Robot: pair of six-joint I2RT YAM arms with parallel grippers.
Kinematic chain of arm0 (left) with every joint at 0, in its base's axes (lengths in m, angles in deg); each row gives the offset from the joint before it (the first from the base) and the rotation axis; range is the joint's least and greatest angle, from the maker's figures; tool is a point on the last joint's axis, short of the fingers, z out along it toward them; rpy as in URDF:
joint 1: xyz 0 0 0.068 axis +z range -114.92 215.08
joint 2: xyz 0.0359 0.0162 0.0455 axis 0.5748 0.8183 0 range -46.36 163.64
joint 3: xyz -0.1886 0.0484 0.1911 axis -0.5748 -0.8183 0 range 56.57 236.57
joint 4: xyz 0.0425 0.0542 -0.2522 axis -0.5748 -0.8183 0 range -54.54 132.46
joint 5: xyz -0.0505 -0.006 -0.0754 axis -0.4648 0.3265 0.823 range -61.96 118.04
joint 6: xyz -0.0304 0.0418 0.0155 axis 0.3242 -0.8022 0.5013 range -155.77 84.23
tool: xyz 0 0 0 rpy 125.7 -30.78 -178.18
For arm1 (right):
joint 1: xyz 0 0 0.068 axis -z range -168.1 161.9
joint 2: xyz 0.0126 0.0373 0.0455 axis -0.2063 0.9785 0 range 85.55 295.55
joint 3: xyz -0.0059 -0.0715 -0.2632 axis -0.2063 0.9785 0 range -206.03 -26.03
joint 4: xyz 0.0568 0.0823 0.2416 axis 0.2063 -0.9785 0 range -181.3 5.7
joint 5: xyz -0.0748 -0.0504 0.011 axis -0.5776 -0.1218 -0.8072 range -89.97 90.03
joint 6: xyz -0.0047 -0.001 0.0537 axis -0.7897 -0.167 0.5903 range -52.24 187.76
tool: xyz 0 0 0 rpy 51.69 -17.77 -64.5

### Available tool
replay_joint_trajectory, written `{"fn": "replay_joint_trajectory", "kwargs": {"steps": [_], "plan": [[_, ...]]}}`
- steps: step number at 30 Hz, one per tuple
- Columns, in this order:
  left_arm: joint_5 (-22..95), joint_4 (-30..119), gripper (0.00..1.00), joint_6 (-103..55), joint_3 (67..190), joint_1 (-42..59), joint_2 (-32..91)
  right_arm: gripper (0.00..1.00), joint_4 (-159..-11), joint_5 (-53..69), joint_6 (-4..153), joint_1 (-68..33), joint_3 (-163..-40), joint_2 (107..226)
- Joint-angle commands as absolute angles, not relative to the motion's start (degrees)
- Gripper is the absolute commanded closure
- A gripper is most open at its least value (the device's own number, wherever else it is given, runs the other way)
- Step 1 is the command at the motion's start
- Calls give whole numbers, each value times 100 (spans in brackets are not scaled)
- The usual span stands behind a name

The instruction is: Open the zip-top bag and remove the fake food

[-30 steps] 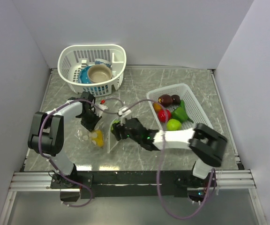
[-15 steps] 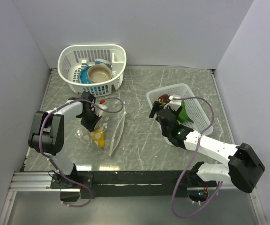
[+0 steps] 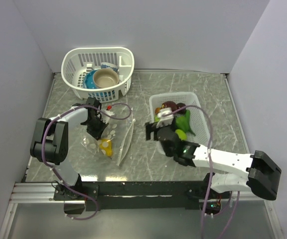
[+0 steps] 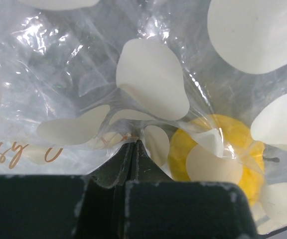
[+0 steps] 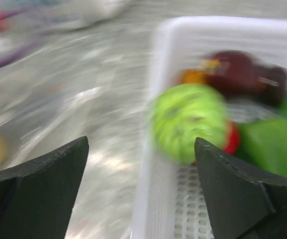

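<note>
- Left claw [image 4: 133, 147] is clamped shut on the zip-top bag [image 3: 114, 133]. In its wrist view the two fingers are pressed flat together, with a fold of the dotted plastic pinched right at the tips.
- That bag sits rumpled on the left half of the grey marbled table [image 3: 208, 89], in front of the basket and well apart from the tray. Its right edge stands up a bit off the surface.
- One yellow piece of fake food [image 4: 218, 149] is inside the bag, pressed against the plastic just right of the pinch. From the top view it's down at the near end of the bag.
- Right claw [image 5: 141, 141] is wide open with nothing in it, and it hangs right by the near-left rim of the white mesh tray [image 5: 156, 59].
- Everything else is piled in that tray. A lime-green fruit [image 5: 191, 129] is closest to the right claw, with a red piece [image 5: 231, 142] tucked against it and a green piece [image 5: 268, 144] beside that.
- Further back in the tray there's a dark maroon piece [image 5: 243, 74] and a bit of an orange piece [image 5: 193, 77].
- Heads up, the right wrist view is pretty smeared, so I can't tell exactly what kind of fruit or veg each one is.
- At the back left there's a white plastic basket [image 3: 98, 50] holding a tan bowl [image 3: 106, 78] nested next to a blue bowl [image 3: 89, 79].
</note>
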State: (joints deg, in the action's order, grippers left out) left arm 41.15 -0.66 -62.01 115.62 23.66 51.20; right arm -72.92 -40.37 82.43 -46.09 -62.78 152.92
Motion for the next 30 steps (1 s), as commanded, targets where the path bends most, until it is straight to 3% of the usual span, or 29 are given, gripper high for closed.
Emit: {"fn": "replay_joint_trajectory", "kwargs": {"steps": [1, 2, 3, 5, 6, 9, 10, 15, 18, 19, 26, 30], "plan": [[4351, -17, 99, -6213, 11608, 2374, 5085, 21, -6577, -2620, 7663, -5102, -6364, 15620], [4351, 0, 99, -6231, 11573, 2374, 5067, 28, -6506, -2433, 7689, -5250, -6391, 15969], [4334, 9, 99, -6240, 11555, 2374, 5050, 46, -6514, -2379, 7698, -5330, -6556, 16173], [4333, 9, 99, -6249, 11546, 2374, 5058, 61, -6715, -2448, 7672, -5480, -6916, 16804], [4325, -8, 99, -6266, 11546, 2366, 5067, 55, -6768, -2745, 7716, -5498, -7005, 16964], [4316, -17, 99, -6284, 11546, 2374, 5032, 9, -6796, -3527, 7927, -5472, -7094, 17133], [4290, -17, 99, -6293, 11520, 2366, 5015, 3, -6752, -3591, 7910, -5446, -7050, 16968], [4202, 36, 99, -6337, 11458, 2383, 5049, 0, -6655, -4048, 7524, -5647, -7164, 16439], [4254, 62, 99, -6310, 11467, 2383, 5076, 1, -6550, -3559, 7304, -5866, -7261, 16368], [4281, 45, 99, -6310, 11493, 2383, 5085, 4, -6532, -3113, 7320, -5885, -7278, 16525], [4316, 44, 99, -6345, 11493, 2375, 5085, 54, -6120, -2168, 7540, -5902, -6981, 17624], [4255, 44, 99, -6415, 11511, 2383, 5076, 66, -5891, -2177, 7689, -5902, -6813, 17994]]}}
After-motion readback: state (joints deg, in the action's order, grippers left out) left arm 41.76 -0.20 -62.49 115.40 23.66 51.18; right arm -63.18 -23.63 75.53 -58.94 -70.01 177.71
